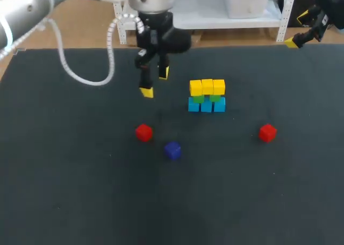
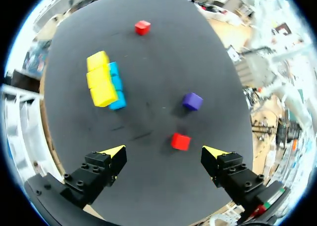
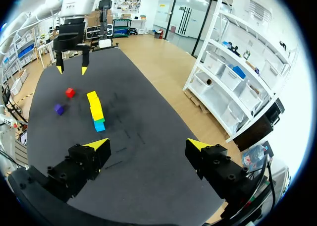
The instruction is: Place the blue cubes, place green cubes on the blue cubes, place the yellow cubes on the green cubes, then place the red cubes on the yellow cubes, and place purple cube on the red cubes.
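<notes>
Nearest on the dark table [image 1: 64, 191] sits the purple cube [image 1: 172, 150]. The left red cube [image 1: 143, 132] lies just behind it, and the right red cube [image 1: 267, 132] is well apart. Farther back stands the stack: blue cubes [image 1: 206, 106] at the bottom, green cubes [image 1: 198, 99] between, yellow cubes [image 1: 207, 87] on top. The left gripper [image 1: 155, 83] hangs empty beside it with its fingers spread. The right gripper [image 3: 147, 144] sits at the far right corner, also empty and spread wide.

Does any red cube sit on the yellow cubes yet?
No, the yellow cubes are bare on top; one red cube and the other red cube lie on the table.
</notes>
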`<state>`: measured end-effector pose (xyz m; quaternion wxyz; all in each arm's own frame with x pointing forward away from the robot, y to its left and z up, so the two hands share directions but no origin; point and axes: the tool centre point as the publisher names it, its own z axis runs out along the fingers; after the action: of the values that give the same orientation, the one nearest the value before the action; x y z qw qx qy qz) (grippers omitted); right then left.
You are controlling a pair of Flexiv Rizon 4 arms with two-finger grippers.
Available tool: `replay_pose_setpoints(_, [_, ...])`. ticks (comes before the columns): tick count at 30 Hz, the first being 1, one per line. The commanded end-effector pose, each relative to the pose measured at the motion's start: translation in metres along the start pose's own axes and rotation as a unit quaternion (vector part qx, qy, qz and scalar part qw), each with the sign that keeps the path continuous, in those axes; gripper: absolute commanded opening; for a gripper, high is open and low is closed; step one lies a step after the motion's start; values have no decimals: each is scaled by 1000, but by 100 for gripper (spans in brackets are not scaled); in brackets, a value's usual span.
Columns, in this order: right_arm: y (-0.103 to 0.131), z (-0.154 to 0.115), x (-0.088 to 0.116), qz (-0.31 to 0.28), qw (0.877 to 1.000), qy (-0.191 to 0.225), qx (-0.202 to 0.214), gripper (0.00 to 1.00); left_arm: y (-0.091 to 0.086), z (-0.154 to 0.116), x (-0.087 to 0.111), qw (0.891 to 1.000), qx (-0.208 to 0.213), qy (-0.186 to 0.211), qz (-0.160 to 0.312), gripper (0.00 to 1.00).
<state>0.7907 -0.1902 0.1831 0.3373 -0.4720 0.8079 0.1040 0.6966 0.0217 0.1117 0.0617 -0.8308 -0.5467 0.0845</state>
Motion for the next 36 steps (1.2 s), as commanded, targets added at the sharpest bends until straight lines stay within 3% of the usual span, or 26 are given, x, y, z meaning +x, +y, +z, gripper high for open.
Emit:
replay_pose_setpoints(1, [-1, 0, 1, -1, 1000, -2, -2, 100, -34, 4, 19, 992, -121, -23, 14, 100])
replay_pose_setpoints(6, [-1, 0, 1, -1, 1000, -2, -2, 100, -51, 10, 24, 989, -140, -4, 38, 100])
replay_pose_setpoints(14, [-1, 0, 1, -1, 1000, -2, -2, 100, -53, 40, 20, 977, -204, 66, 17, 100])
replay_pose_setpoints(26, [-1, 0, 1, -1, 1000, -2, -2, 100, -56, 70, 18, 978, -208, 19, 13, 100])
replay_pose_setpoints(36, [-1, 0, 1, -1, 1000, -2, -2, 100, -58, 72, 18, 981, -194, 2, 19, 100])
